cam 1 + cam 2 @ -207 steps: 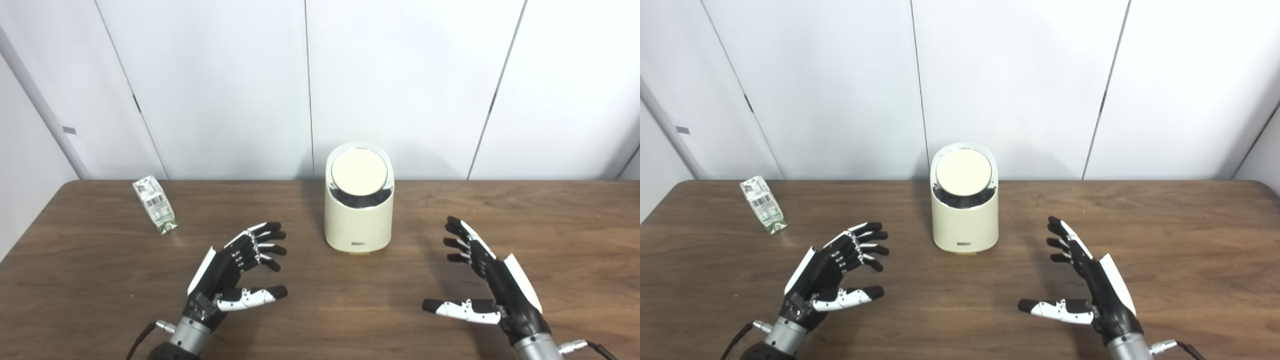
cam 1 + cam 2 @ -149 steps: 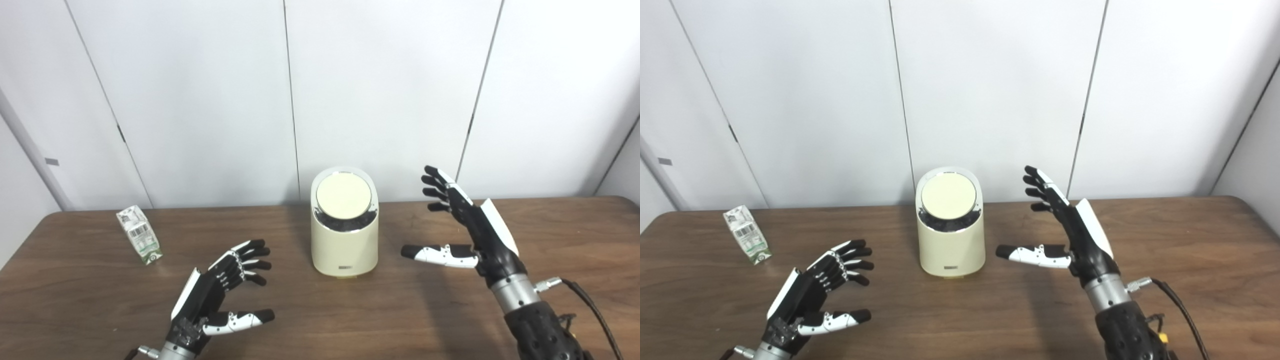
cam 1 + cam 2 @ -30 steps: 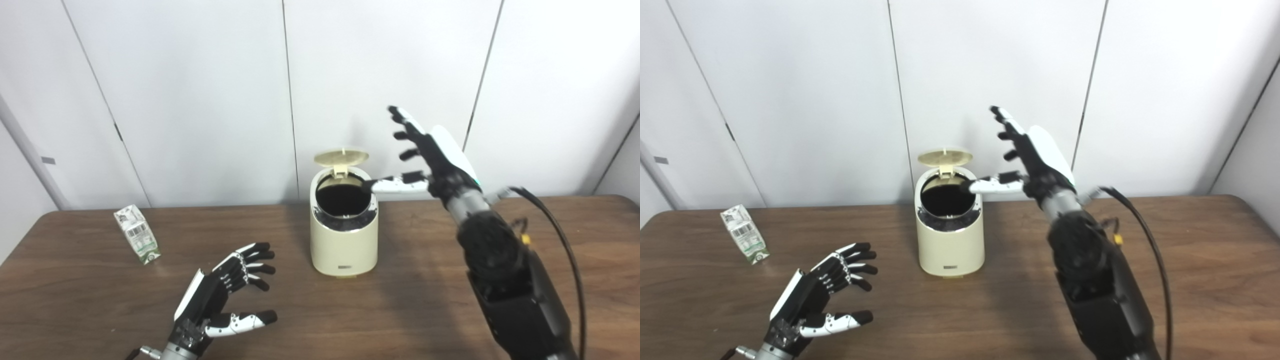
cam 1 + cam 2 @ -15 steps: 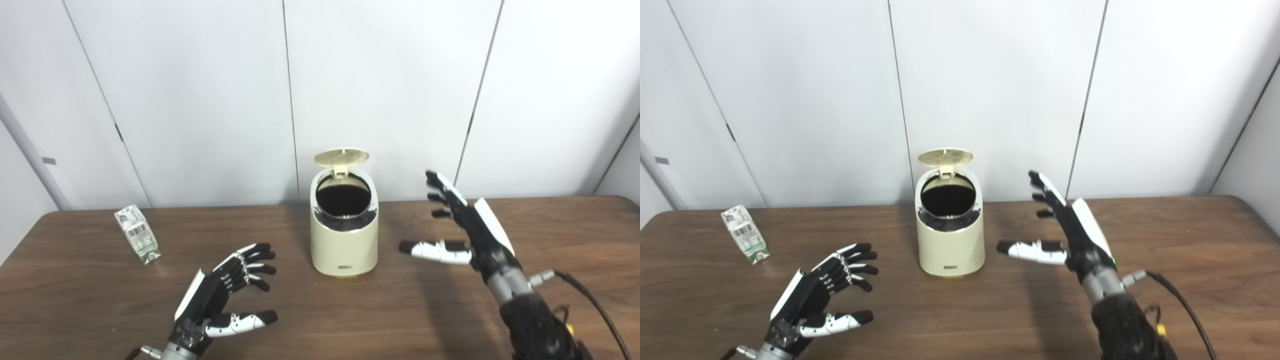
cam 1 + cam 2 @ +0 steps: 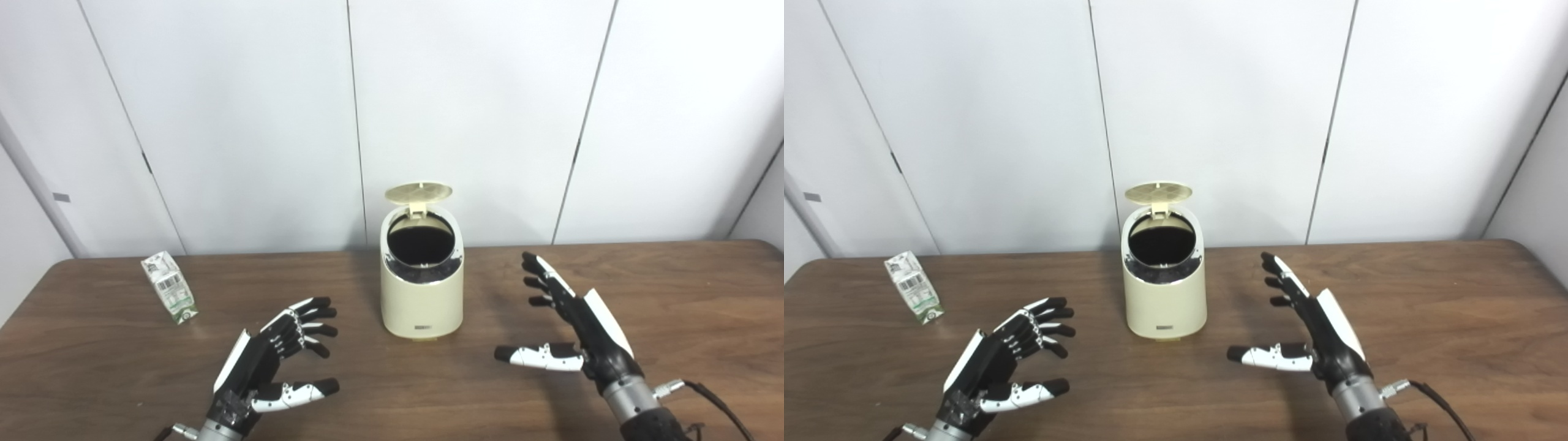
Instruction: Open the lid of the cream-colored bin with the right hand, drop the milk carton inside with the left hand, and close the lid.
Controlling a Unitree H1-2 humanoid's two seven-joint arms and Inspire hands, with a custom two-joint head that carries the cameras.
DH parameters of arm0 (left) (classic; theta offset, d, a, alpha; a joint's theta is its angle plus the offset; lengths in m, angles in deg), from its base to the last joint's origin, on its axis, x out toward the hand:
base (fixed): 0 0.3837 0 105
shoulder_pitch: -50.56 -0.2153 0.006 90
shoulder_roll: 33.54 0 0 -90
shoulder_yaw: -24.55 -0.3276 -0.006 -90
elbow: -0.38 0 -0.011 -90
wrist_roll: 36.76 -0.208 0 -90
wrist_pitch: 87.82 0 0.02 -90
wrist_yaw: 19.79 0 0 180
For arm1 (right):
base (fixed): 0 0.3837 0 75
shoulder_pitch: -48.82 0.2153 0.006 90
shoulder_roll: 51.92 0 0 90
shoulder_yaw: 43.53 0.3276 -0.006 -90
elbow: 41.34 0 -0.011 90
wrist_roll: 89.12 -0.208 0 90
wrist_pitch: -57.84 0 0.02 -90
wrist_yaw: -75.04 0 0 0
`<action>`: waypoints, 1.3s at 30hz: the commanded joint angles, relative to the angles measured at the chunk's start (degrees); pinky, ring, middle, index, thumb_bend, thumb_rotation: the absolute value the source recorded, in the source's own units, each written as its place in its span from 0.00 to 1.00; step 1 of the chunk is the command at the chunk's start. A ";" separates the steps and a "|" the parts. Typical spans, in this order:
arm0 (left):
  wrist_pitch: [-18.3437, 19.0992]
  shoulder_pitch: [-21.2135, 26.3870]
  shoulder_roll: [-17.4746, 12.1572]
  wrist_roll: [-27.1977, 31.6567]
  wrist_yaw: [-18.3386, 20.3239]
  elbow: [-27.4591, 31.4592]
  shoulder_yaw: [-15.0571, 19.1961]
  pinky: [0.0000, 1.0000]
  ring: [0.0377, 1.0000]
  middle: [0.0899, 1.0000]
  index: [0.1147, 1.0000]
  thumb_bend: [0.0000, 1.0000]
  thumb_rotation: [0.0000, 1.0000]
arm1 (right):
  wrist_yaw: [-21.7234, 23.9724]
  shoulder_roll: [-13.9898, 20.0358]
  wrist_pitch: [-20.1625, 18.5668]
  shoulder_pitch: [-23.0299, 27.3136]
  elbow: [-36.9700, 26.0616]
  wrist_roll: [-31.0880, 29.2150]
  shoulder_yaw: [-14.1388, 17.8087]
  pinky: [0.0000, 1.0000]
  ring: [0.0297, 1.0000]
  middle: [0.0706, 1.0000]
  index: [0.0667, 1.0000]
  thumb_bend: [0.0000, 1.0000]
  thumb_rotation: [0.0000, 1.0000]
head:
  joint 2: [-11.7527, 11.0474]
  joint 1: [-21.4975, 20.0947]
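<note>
Milk carton (image 5: 169,296) seen on counter (image 5: 674,288), far-left of left robot hand (image 5: 269,361), tilted, long axis leaning back-left. Left robot hand released, nearer to carton; right robot hand (image 5: 569,331) released. Cream-colored bin (image 5: 421,300) found between, lid (image 5: 419,192) raised.

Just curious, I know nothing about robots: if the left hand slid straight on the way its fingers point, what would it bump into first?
Probably the bin: the left hand points right and slightly away, toward its lower body. Depth is uncertain; it might pass just in front.
</note>
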 commanded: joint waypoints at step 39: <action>4.15 7.39 -9.65 -9.92 -12.55 11.93 11.67 0.53 0.65 0.71 0.75 0.79 0.04 | 2.30 3.12 0.66 1.63 -3.09 -1.48 0.65 0.56 0.88 0.95 0.94 0.82 0.38 | -7.97 22.44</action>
